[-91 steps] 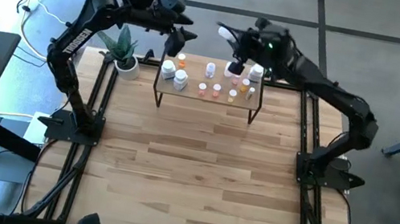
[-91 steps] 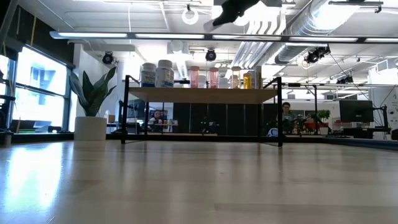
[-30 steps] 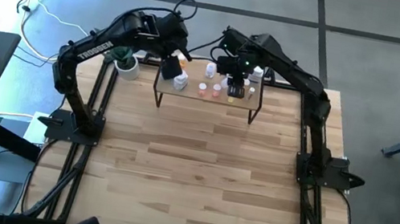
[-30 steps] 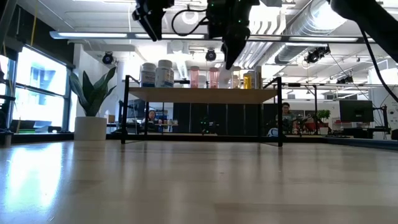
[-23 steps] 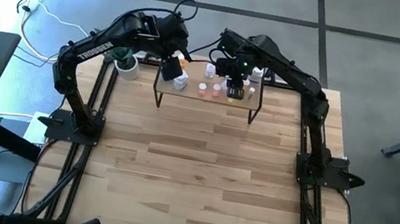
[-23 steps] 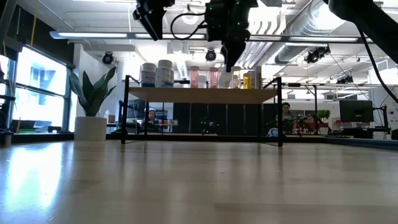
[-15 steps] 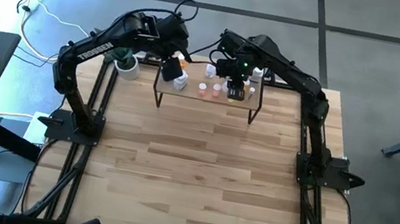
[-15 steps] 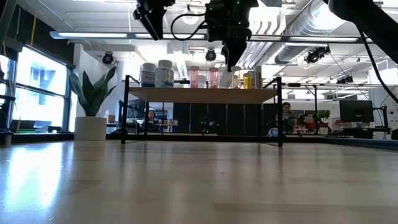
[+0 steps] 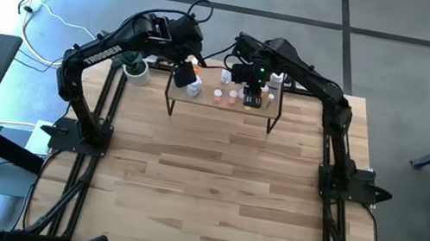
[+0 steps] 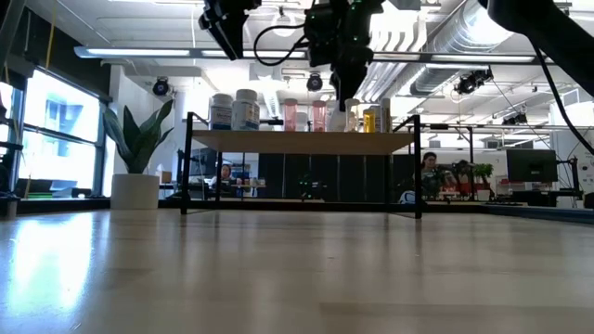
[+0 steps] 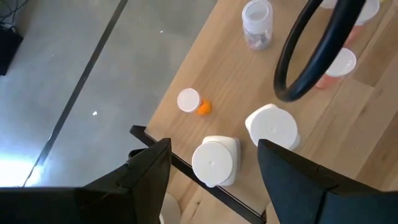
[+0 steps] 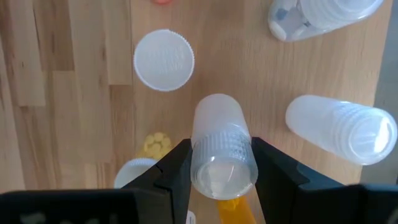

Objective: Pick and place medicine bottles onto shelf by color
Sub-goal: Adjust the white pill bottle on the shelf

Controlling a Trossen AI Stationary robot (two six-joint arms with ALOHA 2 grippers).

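Note:
The light-wood shelf (image 9: 222, 105) on black legs stands at the table's far edge, and several small medicine bottles stand on its board (image 10: 302, 141). White ones are at the left end (image 10: 234, 110), pinkish ones in the middle (image 10: 304, 115), and amber and yellow ones to the right (image 10: 370, 120). My right gripper (image 12: 221, 143) is over the right half of the shelf (image 9: 254, 81), shut on a translucent white-capped bottle (image 12: 222, 140). My left gripper (image 11: 214, 144) is open and hovers high above the white bottles (image 11: 215, 160) at the shelf's left end (image 10: 227, 37). My right gripper pinches the translucent bottle at its ribbed cap (image 12: 222, 163) between the two fingers (image 12: 177, 171), coming from above and pointing down. The bottle is upright below the fingers. I cannot tell whether its base is on the shelf board.
A potted plant (image 9: 135, 64) stands left of the shelf (image 10: 135, 158). Other bottles crowd close around the held one (image 12: 339, 134), (image 12: 163, 60). A black cable loop (image 11: 311, 56) hangs across the left wrist view. The planked tabletop (image 9: 205, 180) stretches in front of the shelf.
My right gripper has come down from high above the shelf to the bottles. The bottles on the shelf have stayed in place.

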